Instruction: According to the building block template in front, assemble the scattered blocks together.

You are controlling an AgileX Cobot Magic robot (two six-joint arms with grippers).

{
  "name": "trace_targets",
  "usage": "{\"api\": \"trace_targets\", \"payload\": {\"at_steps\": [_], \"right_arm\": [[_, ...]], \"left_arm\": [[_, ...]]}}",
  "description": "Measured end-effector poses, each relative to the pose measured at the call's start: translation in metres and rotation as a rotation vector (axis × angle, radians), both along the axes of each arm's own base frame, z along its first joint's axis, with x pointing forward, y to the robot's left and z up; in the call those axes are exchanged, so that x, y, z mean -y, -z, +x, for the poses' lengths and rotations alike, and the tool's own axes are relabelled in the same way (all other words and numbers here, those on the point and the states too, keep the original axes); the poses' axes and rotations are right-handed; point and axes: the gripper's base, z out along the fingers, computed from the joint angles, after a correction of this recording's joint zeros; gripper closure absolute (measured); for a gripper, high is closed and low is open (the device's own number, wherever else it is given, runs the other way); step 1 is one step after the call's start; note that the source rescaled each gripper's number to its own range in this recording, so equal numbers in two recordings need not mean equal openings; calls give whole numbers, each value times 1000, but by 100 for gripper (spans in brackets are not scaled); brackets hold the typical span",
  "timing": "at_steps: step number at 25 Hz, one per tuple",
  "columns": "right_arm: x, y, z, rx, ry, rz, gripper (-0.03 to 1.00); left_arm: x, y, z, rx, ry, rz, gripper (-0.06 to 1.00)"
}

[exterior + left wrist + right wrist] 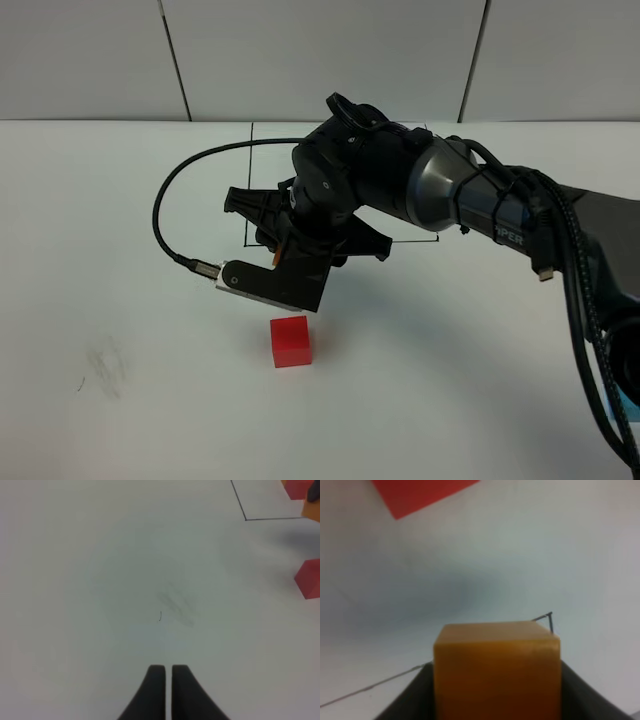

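Note:
My right gripper [283, 250] reaches across the middle and is shut on the orange cube [496, 672], held above the table near the lower left corner of the black drawn frame [248, 200]. The loose red cube [291, 342] lies on the table just in front of it and also shows in the right wrist view [420, 492] and the left wrist view [309, 577]. The arm hides the template in the high view; a red part of it [298, 487] shows inside the frame in the left wrist view. The teal-blue cube is partly in view at the right edge, behind the arm and its cables. My left gripper [164, 672] is shut and empty.
The white table [120, 300] has faint scuff marks [105, 368] at the front left. The right arm's black cable [165, 205] loops out to the left of the frame. A grey panelled wall stands behind the table.

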Motion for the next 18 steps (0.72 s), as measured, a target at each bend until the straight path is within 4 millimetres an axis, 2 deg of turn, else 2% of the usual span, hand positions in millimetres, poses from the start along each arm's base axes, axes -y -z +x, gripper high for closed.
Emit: {"api": "trace_targets", "payload": {"at_steps": [5,18], "right_arm": [[0,13,2,-7,-9,-39,44],[-6,14,-8,-18,-44,-89,44]], "left_arm": [[0,0,0,0,0,0,94],[0,0,0,0,0,0,94]]}}
